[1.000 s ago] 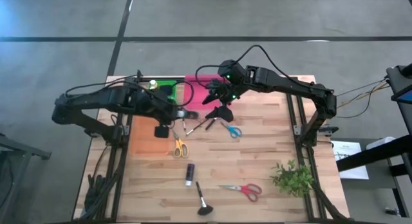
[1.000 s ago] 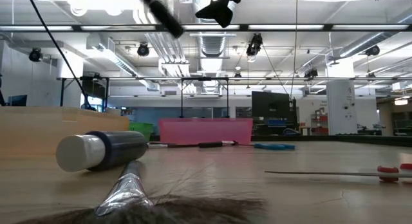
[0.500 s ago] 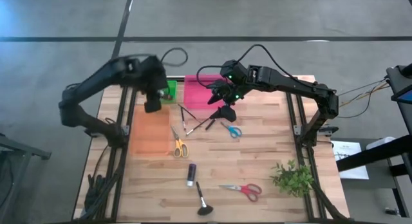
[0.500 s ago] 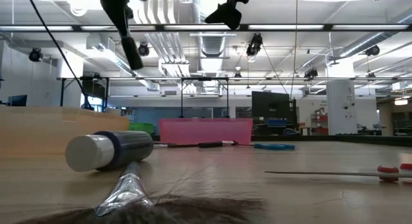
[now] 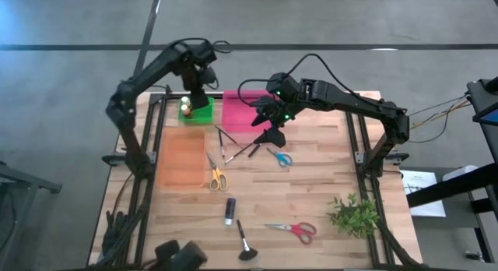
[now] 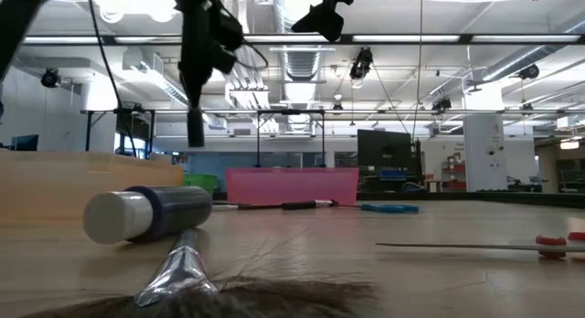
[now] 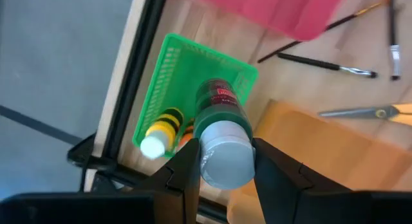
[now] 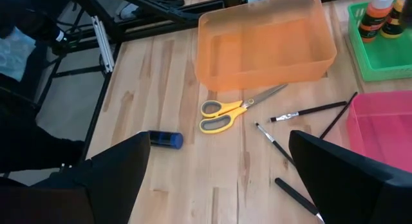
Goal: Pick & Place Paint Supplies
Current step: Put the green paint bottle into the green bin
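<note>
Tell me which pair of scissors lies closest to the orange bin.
The yellow-handled scissors, lying right beside the orange bin. The blue-handled scissors lie farther toward the right arm's side, and the red-handled scissors lie near the plant sprig.

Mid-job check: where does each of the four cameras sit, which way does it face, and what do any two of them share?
High view: overhead, straight down on the table; both arms show, left gripper over the green basket.
Low view: tabletop height, looking level into the room; a dark bottle lies near, arms hang from above.
Left wrist view: looks down past its own fingers, shut on a paint bottle.
Right wrist view: between its open fingers, toward the yellow scissors.
Shared: yellow scissors and orange bin appear in high and right wrist views.
</note>
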You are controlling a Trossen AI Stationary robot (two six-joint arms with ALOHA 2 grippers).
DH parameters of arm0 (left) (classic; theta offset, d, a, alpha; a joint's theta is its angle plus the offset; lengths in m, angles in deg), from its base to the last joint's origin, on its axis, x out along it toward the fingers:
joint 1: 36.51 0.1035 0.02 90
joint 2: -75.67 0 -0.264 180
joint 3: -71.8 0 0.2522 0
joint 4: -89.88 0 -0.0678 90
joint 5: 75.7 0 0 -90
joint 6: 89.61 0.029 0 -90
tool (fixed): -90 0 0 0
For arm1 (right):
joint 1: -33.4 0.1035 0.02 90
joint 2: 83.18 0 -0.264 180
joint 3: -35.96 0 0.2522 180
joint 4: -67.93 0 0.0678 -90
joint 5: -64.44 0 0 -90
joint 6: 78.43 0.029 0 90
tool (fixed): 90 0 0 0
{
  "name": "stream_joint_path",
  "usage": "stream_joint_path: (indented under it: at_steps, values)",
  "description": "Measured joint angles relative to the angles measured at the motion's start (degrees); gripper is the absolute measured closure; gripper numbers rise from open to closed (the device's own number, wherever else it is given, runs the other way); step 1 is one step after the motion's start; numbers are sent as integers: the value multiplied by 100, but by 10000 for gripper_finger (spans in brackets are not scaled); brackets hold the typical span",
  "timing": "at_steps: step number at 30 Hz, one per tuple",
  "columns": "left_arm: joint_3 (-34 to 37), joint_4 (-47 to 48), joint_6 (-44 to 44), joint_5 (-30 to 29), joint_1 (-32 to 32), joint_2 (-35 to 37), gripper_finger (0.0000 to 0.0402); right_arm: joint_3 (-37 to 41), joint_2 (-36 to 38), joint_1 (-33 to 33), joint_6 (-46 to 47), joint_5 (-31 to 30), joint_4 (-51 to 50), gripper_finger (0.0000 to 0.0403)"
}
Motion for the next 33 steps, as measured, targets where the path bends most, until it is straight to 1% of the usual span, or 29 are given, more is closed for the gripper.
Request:
stream_joint_path:
  at_steps: [2,8,18,33]
  values:
    - [-119,9,-4,2,44,-254,284,0,0,0,-2,0,2,35]
    - [-194,27,-41,-4,272,-640,284,0,0,0,-2,2,-4,35]
    - [-184,-8,-234,2,619,-785,284,2,0,-1,-139,2,-4,35]
    - [-150,-341,-610,188,785,-919,284,2,0,-2,-170,4,1,35]
